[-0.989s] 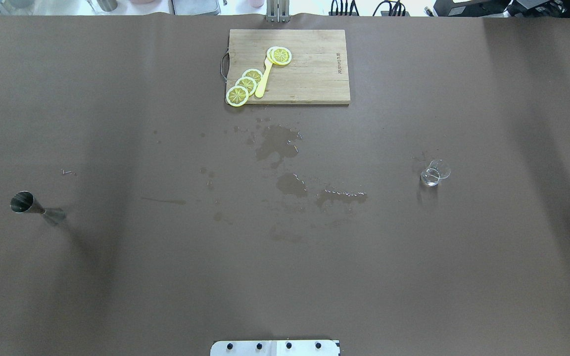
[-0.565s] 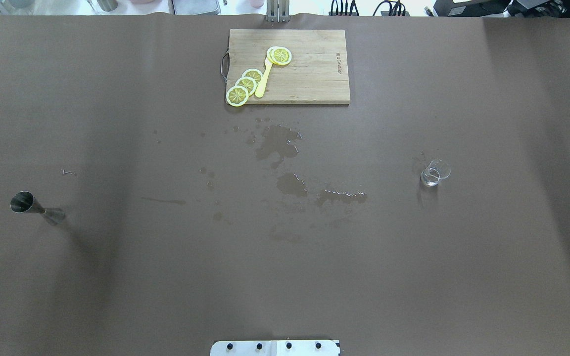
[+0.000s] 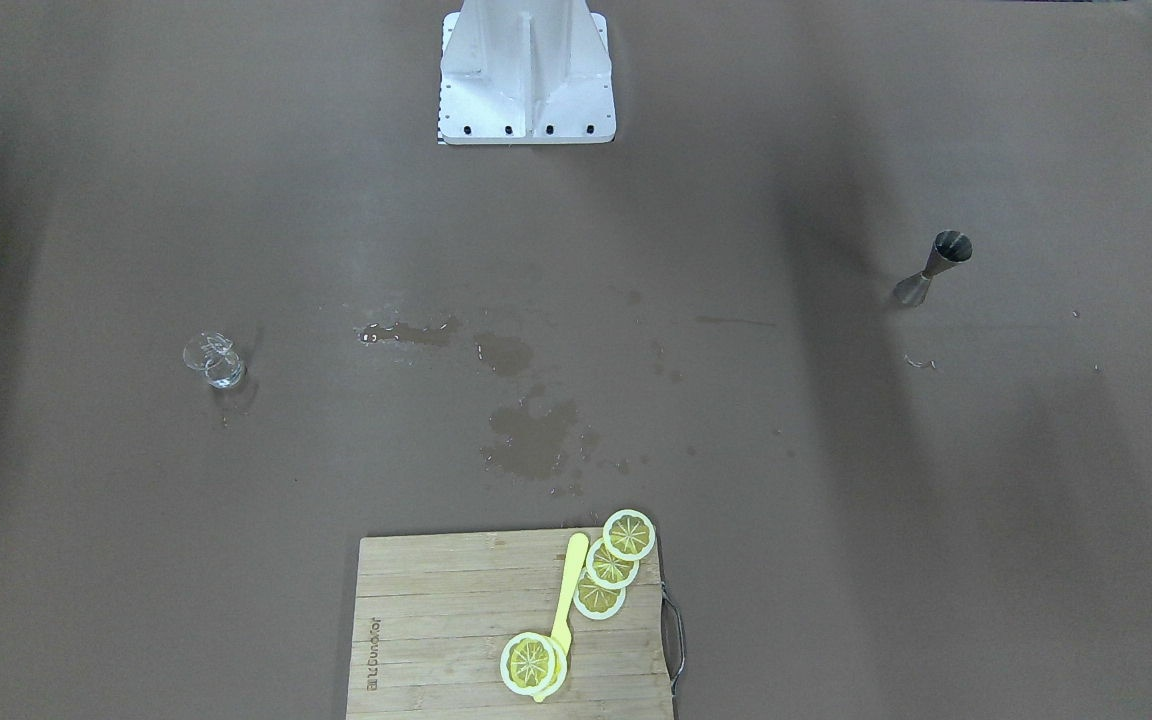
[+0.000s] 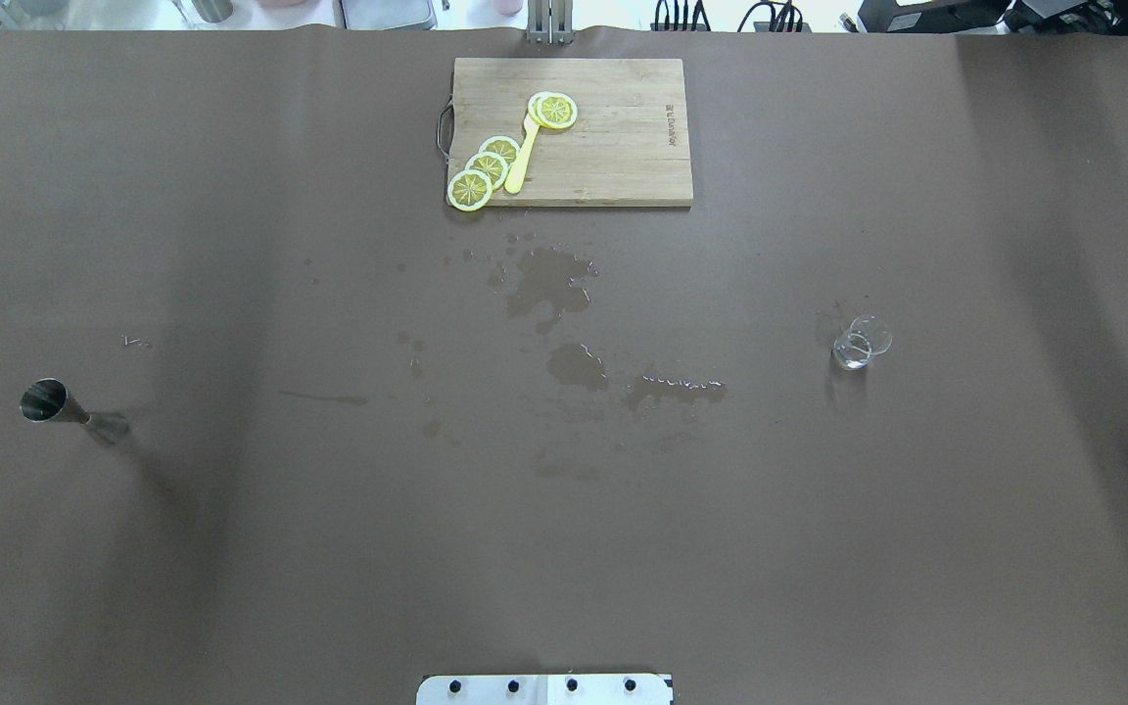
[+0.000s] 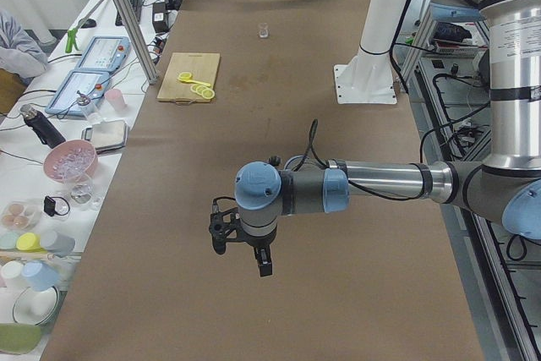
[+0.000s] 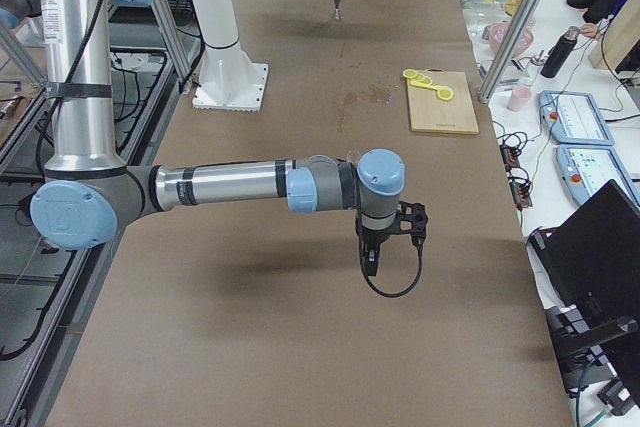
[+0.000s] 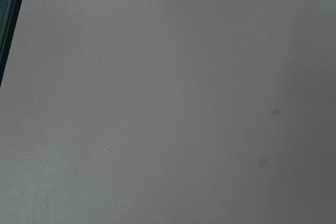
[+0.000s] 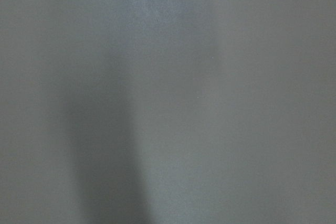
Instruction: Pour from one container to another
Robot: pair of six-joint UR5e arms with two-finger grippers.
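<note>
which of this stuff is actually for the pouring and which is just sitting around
For the pour:
metal jigger
small clear glass

Just lying about:
wooden cutting board
lemon slices on it
yellow utensil on it
wet patches mid-table

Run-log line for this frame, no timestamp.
jigger: upright, untouched | glass: untouched | spill: mid-table | left gripper: aloft, open | right gripper: aloft, open

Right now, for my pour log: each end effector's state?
Left end effector: open, empty.
Right end effector: open, empty.
</note>
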